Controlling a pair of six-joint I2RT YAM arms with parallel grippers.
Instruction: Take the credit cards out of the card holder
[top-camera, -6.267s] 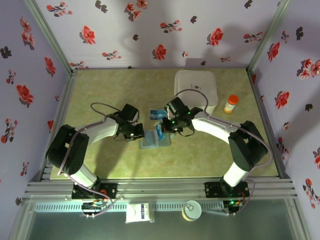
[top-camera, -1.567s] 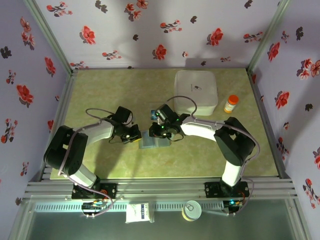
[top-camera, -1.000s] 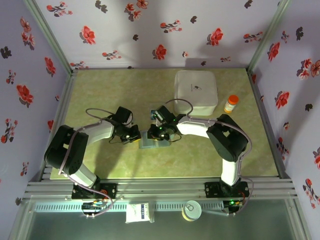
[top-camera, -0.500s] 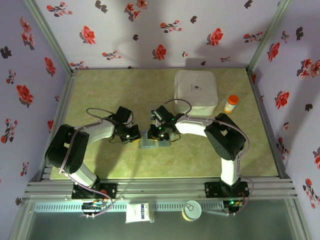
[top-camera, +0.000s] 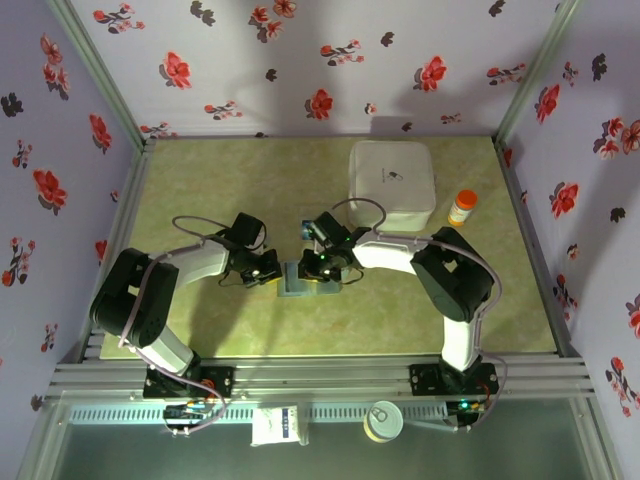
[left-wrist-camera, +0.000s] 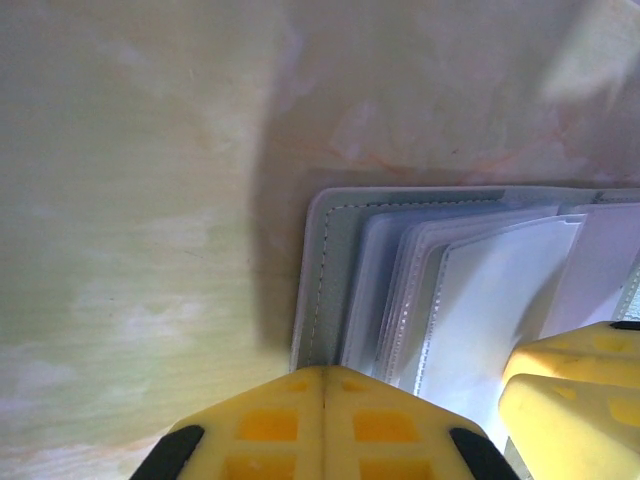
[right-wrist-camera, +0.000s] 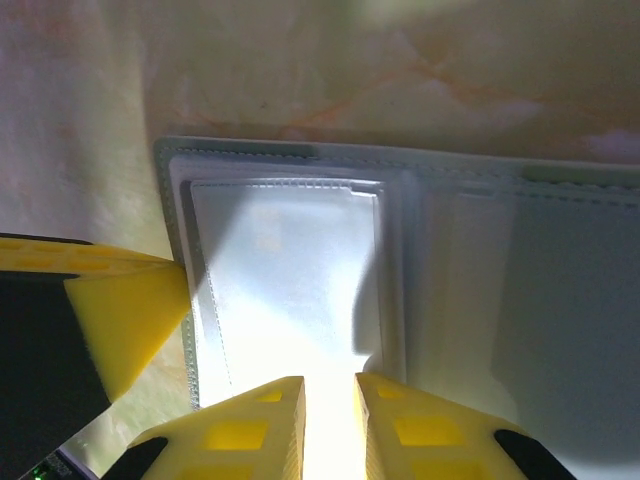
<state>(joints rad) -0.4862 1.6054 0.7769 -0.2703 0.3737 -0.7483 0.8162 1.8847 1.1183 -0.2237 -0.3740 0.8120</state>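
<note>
The card holder (top-camera: 296, 286) lies open near the centre of the worktop (top-camera: 230, 180). The left end effector (top-camera: 274, 272) has its fingers pressed together and sits at the holder's 9 o'clock edge. The right end effector (top-camera: 322, 268) reaches in from 3 o'clock. It hangs over a slotted panel with its fingers slightly apart.

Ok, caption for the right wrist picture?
Right gripper with fingers close together over the open wallet.
</note>
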